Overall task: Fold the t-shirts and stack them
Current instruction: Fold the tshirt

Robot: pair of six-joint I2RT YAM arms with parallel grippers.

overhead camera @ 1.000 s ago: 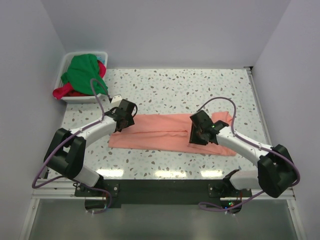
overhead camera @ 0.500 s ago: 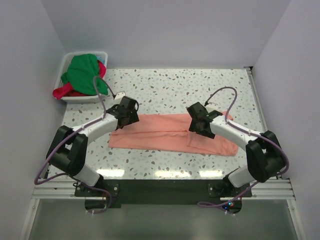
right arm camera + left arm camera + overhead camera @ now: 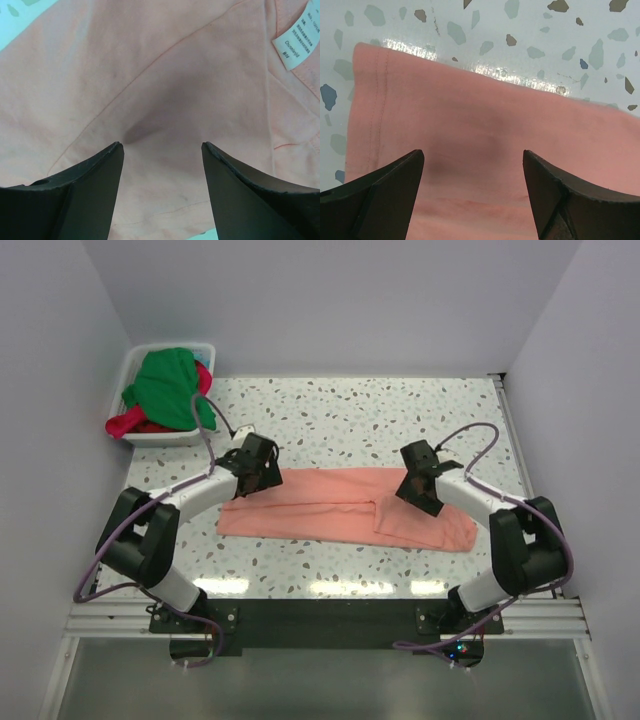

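Note:
A salmon-pink t-shirt [image 3: 335, 505] lies folded into a long strip across the middle of the speckled table [image 3: 360, 415]. My left gripper [image 3: 262, 475] hovers open over the strip's far left corner, pink cloth [image 3: 485, 150] showing between its fingers with nothing gripped. My right gripper [image 3: 420, 492] is open above the strip's right part, where a white label [image 3: 294, 47] and a fold seam show on the pink cloth [image 3: 165, 100]. A green t-shirt [image 3: 165, 380] and a red-magenta t-shirt [image 3: 130, 423] sit heaped in the tub.
The white plastic tub [image 3: 137, 361] stands at the table's far left corner. White walls close in on the left, back and right. A black rail [image 3: 320, 620] with both arm bases runs along the near edge.
Both grippers have let go of the pink shirt and opened. The right gripper moved right and away from the fold; the left one shifted slightly to the right. The shirt's right sleeve now lies flat.

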